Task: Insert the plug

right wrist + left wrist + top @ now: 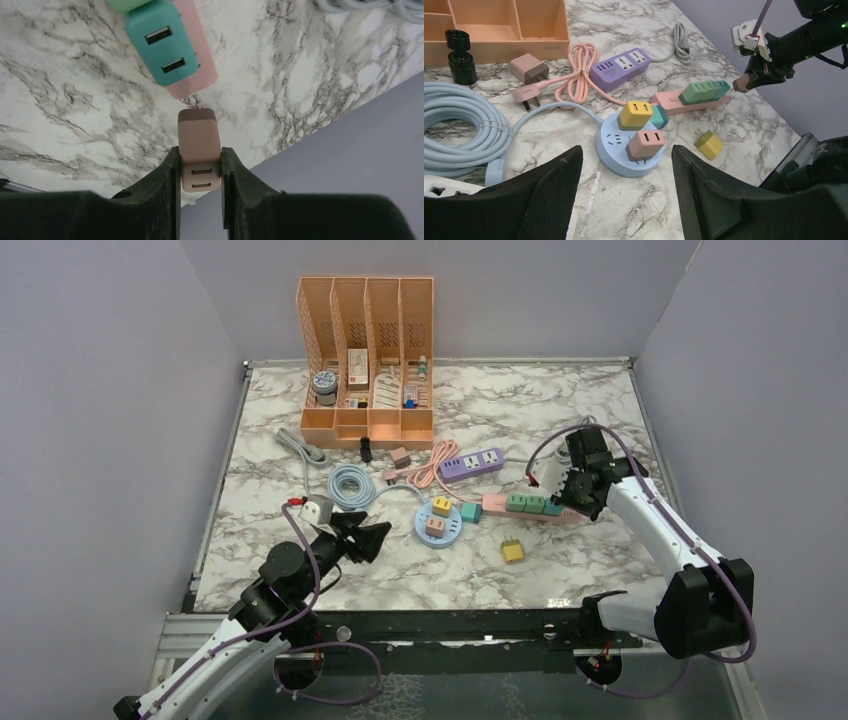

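Observation:
My right gripper [199,155] is shut on a pink plug adapter [199,142] and holds it above the free right end of the pink power strip [196,75]. That strip [500,505] carries green and teal adapters [530,503]. In the left wrist view the held pink plug [741,83] hangs right of and above the strip [674,101]. My left gripper [626,165] is open and empty, just in front of the round blue socket [616,150], which holds yellow and pink adapters. A loose yellow adapter [513,551] lies on the table.
An orange organiser [368,355] stands at the back. A purple power strip [470,464] with a coiled pink cord [425,465], a coiled blue cable [350,485], a grey cable [300,448] and a small black item [366,449] lie mid-table. The purple side wall is near my right gripper.

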`<action>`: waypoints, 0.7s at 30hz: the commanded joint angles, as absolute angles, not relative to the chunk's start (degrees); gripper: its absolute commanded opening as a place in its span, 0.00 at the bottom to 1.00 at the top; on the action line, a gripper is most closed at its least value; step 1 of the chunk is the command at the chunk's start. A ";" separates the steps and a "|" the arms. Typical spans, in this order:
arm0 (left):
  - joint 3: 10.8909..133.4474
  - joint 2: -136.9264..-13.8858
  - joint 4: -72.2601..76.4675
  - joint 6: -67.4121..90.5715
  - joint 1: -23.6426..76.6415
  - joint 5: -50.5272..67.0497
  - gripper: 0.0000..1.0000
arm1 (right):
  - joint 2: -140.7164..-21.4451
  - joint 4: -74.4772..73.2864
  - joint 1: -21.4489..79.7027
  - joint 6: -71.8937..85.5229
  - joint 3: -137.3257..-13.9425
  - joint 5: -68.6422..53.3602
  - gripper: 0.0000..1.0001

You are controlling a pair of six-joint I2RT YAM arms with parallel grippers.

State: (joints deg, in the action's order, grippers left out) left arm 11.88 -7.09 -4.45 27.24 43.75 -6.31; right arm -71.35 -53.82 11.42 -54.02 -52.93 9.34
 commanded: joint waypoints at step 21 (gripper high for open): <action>13.62 -13.29 -3.75 23.29 44.55 -3.05 0.67 | -75.58 -54.77 10.49 -69.14 -54.88 0.51 0.01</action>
State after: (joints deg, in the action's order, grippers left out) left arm 11.90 -12.67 -4.84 24.40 44.38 -4.47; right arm -74.08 -52.80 10.37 -63.31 -51.46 3.01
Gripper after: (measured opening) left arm 0.674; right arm 0.259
